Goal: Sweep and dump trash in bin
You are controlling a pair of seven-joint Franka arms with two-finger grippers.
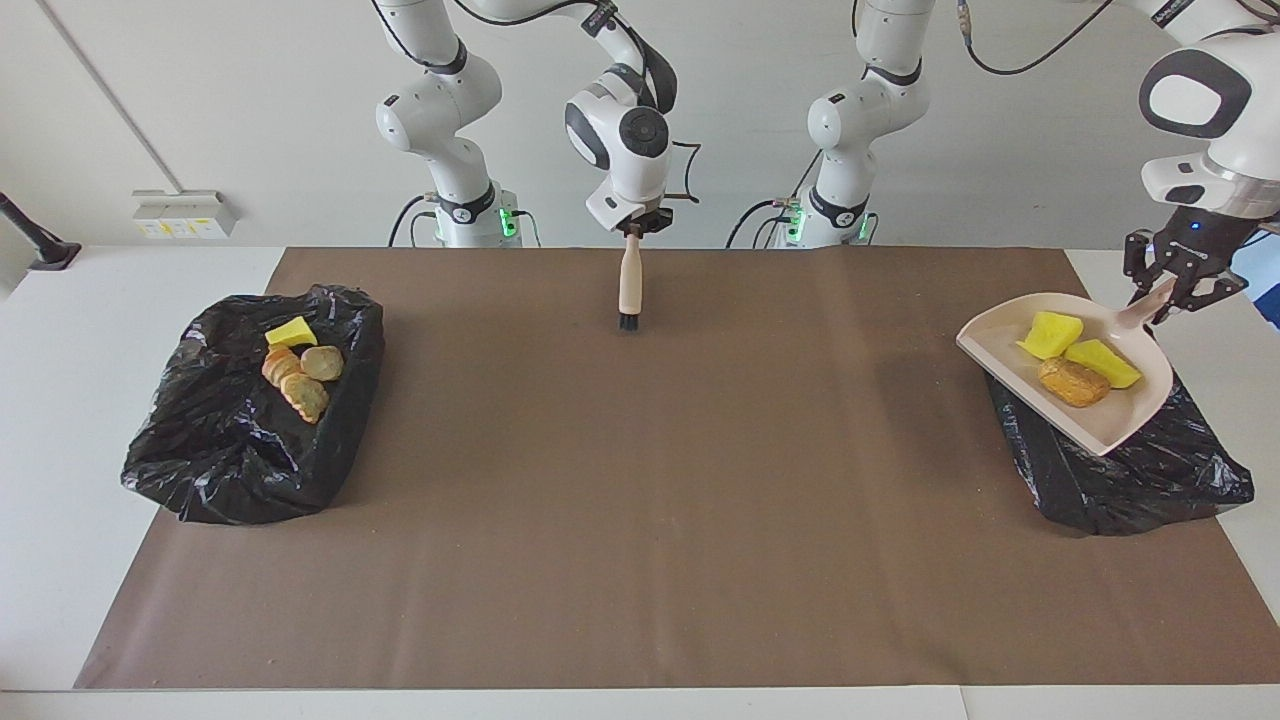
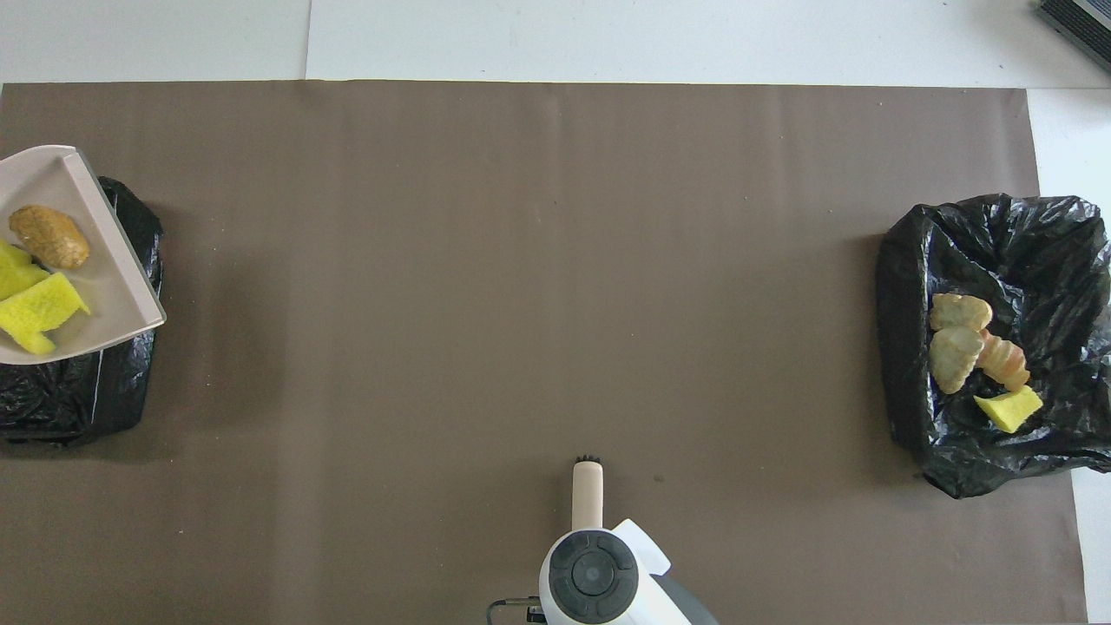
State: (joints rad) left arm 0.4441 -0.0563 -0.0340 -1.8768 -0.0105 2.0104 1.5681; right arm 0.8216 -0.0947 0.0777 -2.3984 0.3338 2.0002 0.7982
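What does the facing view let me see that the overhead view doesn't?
Only the facing view shows the arms' bases and the left gripper holding the dustpan by its handle. Only the overhead view shows a dark object at the table's corner. Both show the right gripper holding the brush, two black bags, and trash in the raised dustpan.

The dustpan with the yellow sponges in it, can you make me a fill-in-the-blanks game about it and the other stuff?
1. The left gripper holds the pink dustpan over a black ____ bag.
2. The dustpan carries two yellow sponge chunks and one ____ bread-like lump.
3. The right gripper holds the ____ upright, bristles down.

Missing words: trash; brown; brush
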